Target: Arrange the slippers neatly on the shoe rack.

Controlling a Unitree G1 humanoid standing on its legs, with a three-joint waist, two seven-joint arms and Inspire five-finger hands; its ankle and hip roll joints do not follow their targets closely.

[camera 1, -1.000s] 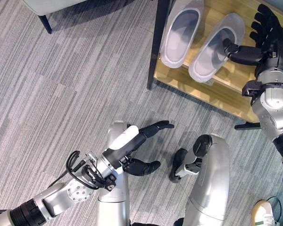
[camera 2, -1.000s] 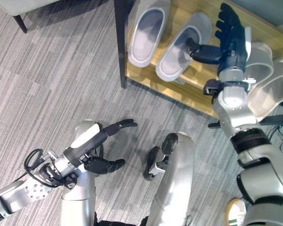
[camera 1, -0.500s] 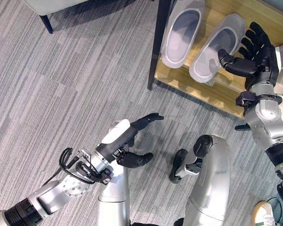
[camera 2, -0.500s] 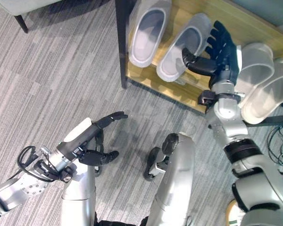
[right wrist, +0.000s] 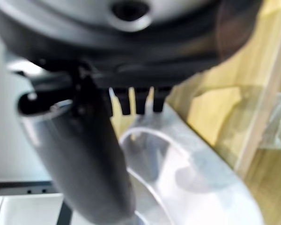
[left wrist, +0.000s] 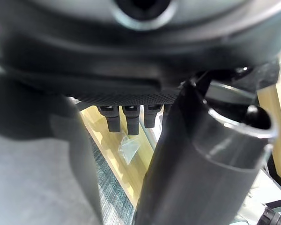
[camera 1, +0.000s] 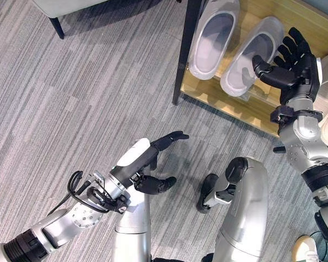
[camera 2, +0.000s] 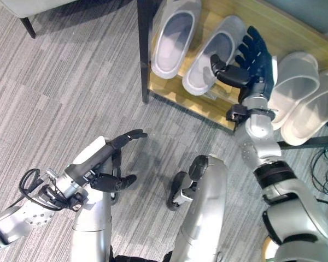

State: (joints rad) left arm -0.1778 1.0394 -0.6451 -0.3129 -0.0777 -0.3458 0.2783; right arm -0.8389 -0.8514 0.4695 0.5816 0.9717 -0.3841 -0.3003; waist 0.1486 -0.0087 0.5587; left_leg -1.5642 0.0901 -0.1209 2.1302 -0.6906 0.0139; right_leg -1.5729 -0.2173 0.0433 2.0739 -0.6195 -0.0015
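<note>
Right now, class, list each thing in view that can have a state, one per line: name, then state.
left slipper pair: lying side by side on the shoe rack, openings up.
right slipper pair: lying side by side on the rack, openings up.
shoe rack: upright, holding both pairs.
right hand: open, fingers spread, thumb at the near slipper of the left pair.
left hand: open, holding nothing, well above the carpet.
</note>
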